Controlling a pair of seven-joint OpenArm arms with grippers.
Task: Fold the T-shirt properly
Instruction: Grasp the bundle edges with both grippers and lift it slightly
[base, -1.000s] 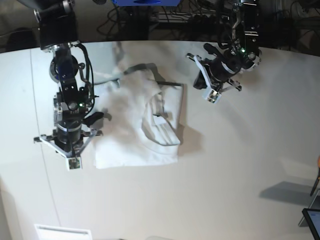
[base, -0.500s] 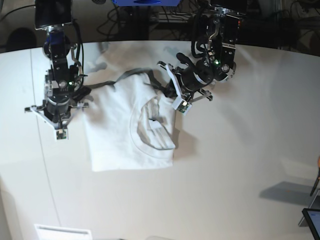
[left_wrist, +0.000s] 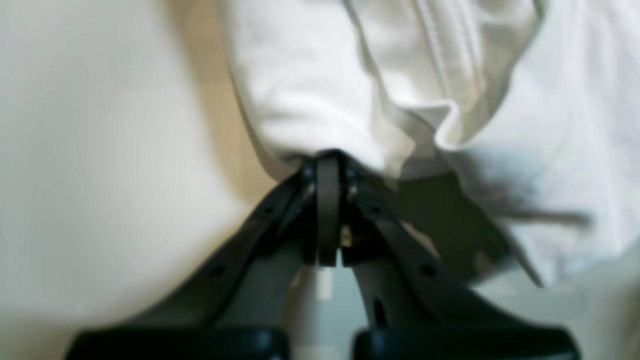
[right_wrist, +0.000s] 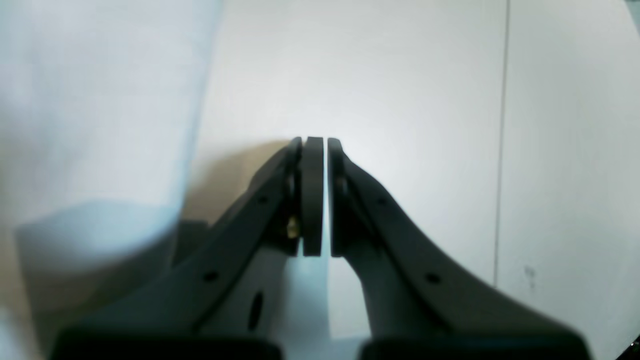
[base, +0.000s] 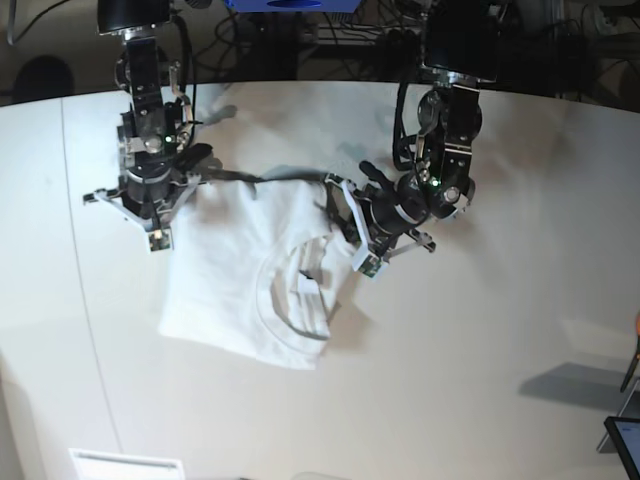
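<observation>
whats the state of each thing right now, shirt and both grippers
T-shirt: partly folded, wrinkled, lying on the table, collar showing on top, one edge lifted at the left gripper.
left gripper: shut on a fold of the T-shirt's edge.
right gripper: shut, holding nothing, over bare table beside the cloth.

One T-shirt (base: 245, 275) lies on one surface (base: 480, 330). Two arms reach over the surface, each ending in one claw, two claws in all: the left claw (base: 366, 265) at the T-shirt's edge nearest the right of the base view, the right claw (base: 155, 238) at the T-shirt's opposite edge. Each claw has two fingers, four in total.
</observation>
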